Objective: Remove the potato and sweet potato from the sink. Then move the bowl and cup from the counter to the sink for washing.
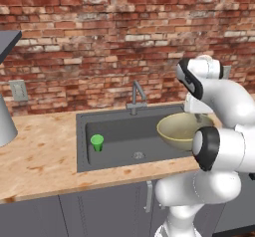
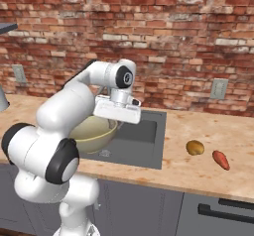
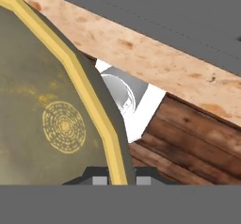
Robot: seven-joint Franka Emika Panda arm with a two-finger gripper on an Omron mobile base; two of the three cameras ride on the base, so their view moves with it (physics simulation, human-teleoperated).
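The gripper [image 3: 116, 177] clenched the olive bowl's [image 1: 178, 129] rim, holding it tilted above the sink's [image 1: 119, 131] right half, basin directly below.

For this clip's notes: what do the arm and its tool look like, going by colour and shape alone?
The arm is glossy white, built of rounded, bulbous links with black bands at the joints. A round black cap with a small pale centre sits at the wrist. The hand is a flat white block. The tool has two small dark tips with pale grey pads. No cables or markings are visible.
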